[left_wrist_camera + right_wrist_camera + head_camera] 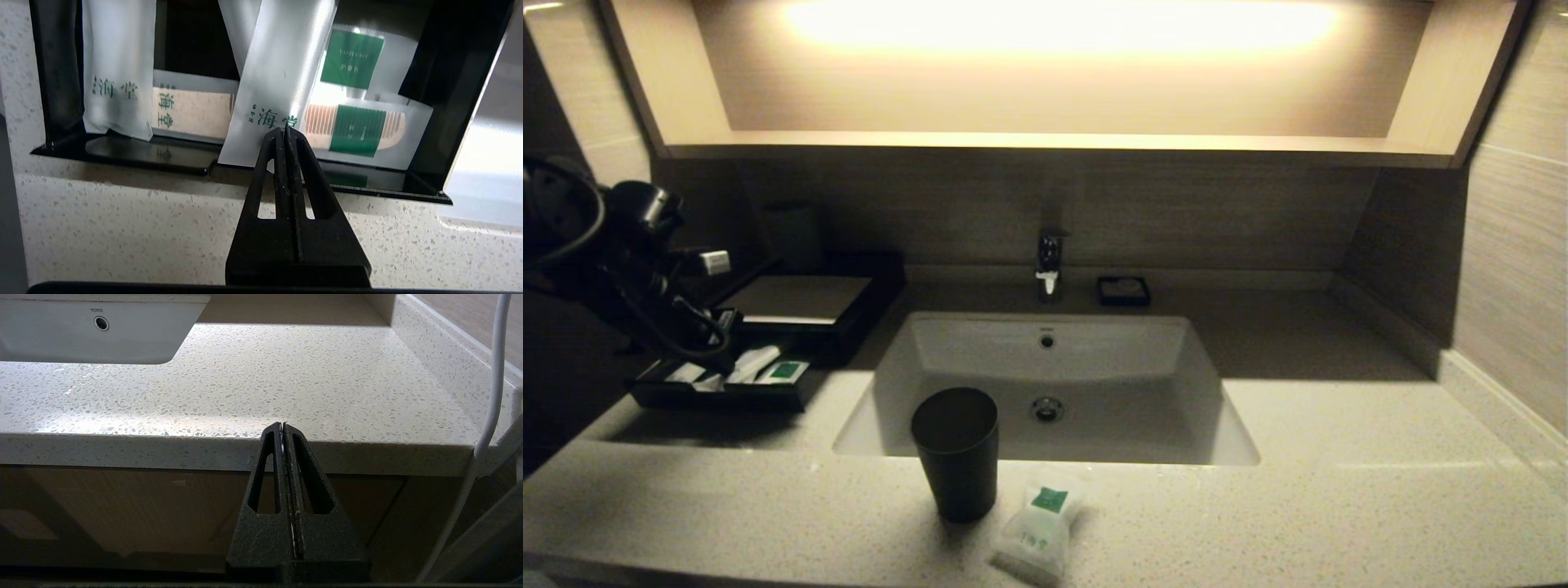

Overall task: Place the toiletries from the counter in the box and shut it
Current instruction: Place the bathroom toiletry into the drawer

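We are pinching a white sachet (278, 81) marked "海堂" in our closed left gripper (284, 130) over the open drawer (429, 81), beside a "VANITY KIT" packet (352, 59); our right gripper (282, 425) is sitting shut, holding nothing.

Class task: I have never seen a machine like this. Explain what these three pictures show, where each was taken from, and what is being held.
This is a two-armed robot at a washroom counter. The wide picture comes from its head; the other two come from cameras on its wrists.

In the left wrist picture, the left pincer is shut on the edge of a silvery packet over the open drawer of a black box, which already holds a packaged comb and other packets.

The right pincer is shut, empty, parked at the counter's front edge.

A dark cup and a small pouch stand before the basin.
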